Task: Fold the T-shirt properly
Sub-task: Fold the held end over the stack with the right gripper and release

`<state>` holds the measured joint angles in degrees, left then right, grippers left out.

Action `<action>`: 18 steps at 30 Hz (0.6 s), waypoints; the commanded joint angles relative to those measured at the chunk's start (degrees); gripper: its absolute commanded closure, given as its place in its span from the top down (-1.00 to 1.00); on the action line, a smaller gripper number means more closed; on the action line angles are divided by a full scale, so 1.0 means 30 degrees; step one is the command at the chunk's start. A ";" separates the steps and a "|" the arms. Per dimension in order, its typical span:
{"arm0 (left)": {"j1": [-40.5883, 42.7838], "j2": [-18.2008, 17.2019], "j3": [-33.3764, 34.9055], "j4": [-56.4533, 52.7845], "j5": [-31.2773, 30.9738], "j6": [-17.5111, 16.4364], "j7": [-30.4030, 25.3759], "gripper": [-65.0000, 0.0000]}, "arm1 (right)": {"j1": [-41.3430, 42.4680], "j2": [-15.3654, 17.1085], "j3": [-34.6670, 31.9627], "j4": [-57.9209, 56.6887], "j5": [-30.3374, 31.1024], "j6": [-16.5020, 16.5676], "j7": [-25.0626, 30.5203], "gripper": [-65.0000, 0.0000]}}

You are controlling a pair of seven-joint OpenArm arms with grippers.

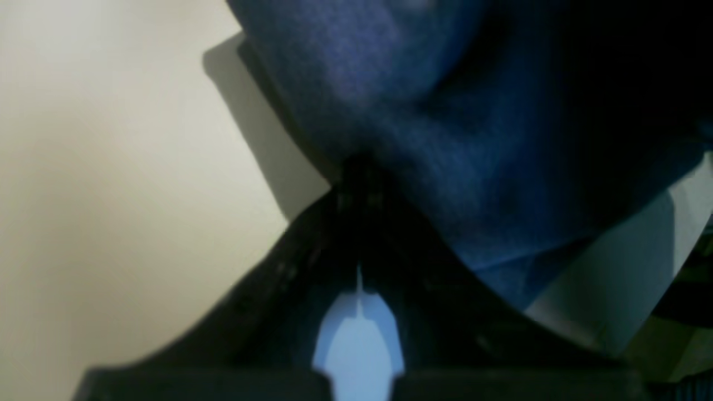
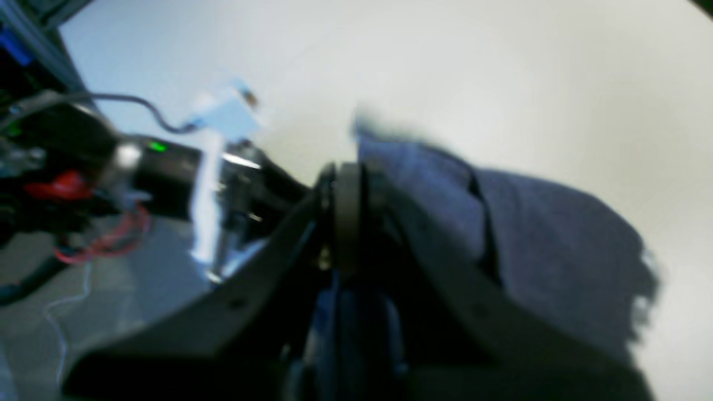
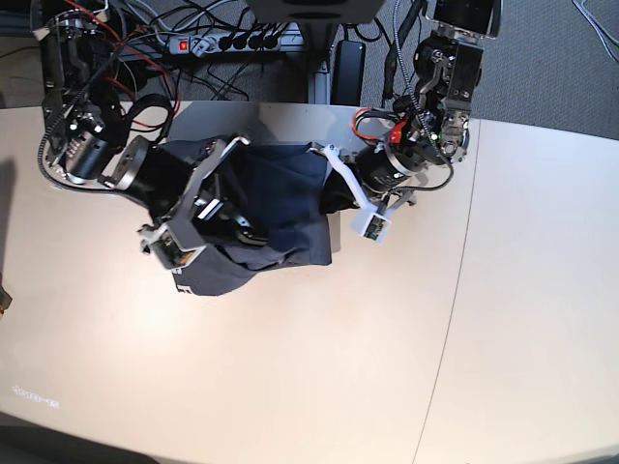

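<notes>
The dark grey T-shirt [image 3: 280, 208] is bunched up between my two arms at the back of the table [image 3: 319, 367], with a loose flap [image 3: 218, 273] trailing toward the front left. In the base view my left gripper [image 3: 332, 196] comes in from the right and is shut on the cloth's right edge. The left wrist view shows its fingers meeting at a pinch [image 1: 359, 167] under blue-looking T-shirt fabric [image 1: 401, 83]. My right gripper [image 3: 230, 220] reaches in from the left; in the right wrist view it [image 2: 342, 186] is shut on a T-shirt fold [image 2: 529, 239].
A power strip [image 3: 227, 42] and a tangle of cables lie behind the table's back edge. A seam [image 3: 453, 290] runs down the tabletop on the right. A small object [image 3: 5, 302] pokes in at the left edge.
</notes>
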<state>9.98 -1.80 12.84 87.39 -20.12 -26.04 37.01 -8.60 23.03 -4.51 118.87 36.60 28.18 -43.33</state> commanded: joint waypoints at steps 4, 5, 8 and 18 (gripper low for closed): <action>0.0124 0.0007 0.0087 -0.0073 0.0663 -0.0102 0.1100 -1.00 | 0.0160 -0.0743 -0.1005 0.0124 -0.0816 0.1056 0.0510 -1.00; 0.0124 0.0007 0.0087 -0.0073 0.0663 -0.0102 0.1115 -1.00 | 0.0168 -0.0867 -0.1180 0.0044 -0.1013 0.1056 0.0517 -1.00; 0.0138 0.0015 0.0087 -0.0066 0.0568 -0.0095 0.1326 -1.00 | 0.0160 -0.1078 -0.1311 -0.0022 -0.1370 0.1056 0.0525 -1.00; 0.0138 -0.0095 0.0044 0.0794 0.0226 -0.0109 0.2747 -1.00 | 0.0168 -0.1078 -0.1311 -0.1086 -0.2419 0.1049 0.1173 -1.00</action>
<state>9.98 -1.89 12.91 89.58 -21.30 -26.04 42.46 -8.69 19.53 -8.67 114.74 28.71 28.16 -41.21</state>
